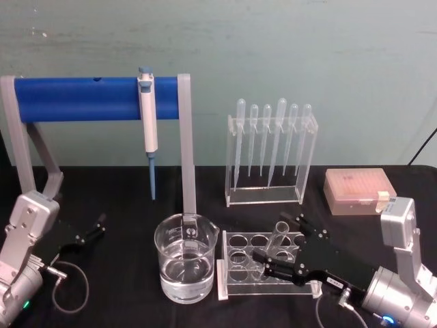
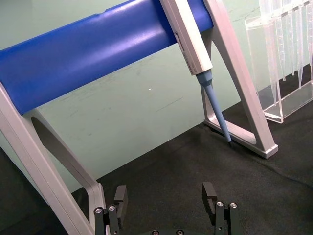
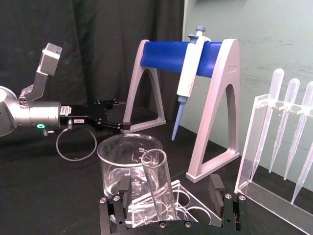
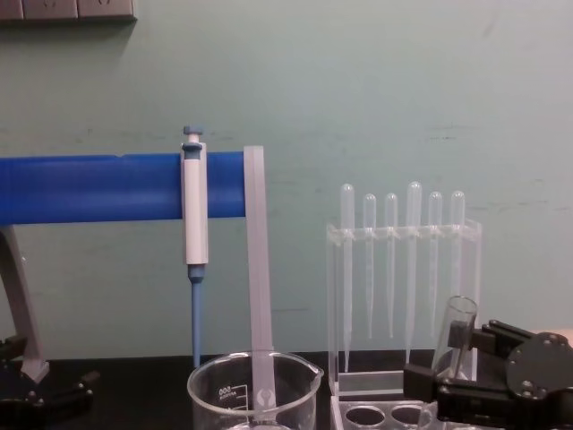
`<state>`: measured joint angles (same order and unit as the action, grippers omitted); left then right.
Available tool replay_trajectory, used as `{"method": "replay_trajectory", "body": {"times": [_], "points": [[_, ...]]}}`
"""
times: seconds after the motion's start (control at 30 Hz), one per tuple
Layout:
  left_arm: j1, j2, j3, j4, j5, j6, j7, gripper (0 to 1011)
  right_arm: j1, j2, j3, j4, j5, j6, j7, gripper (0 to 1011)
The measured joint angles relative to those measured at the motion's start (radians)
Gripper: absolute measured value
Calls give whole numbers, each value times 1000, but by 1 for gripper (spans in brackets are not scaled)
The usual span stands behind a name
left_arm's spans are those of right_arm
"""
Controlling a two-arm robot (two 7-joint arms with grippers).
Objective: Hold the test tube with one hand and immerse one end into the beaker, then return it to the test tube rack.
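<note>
White print on beaker (image 1: 186,263) unreadable

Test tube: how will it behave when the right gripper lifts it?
Probably stiff and light: the test tube is thin clear glass. Smooth walls could slip in the open right gripper. It leans in the rack, so it may snag leaving.

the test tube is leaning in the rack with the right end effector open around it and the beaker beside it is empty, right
Not quite. The beaker is not empty: the head view shows clear liquid filling its lower part. The rest holds: the test tube leans in the rack, with the right end effector open around it.
</note>
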<state>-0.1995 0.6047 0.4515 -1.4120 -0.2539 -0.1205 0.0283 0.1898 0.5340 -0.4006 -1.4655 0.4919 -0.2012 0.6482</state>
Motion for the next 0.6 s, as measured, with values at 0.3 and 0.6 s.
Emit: {"method": "replay_trajectory", "body": {"times": [0.3, 0.6], "points": [[0, 0, 0, 0, 0, 0, 0, 1000, -1, 1, 0, 0, 2, 0, 1, 862], [0, 0, 0, 0, 0, 0, 0, 1000, -2, 1, 1, -1, 4, -1, 3, 624]]}}
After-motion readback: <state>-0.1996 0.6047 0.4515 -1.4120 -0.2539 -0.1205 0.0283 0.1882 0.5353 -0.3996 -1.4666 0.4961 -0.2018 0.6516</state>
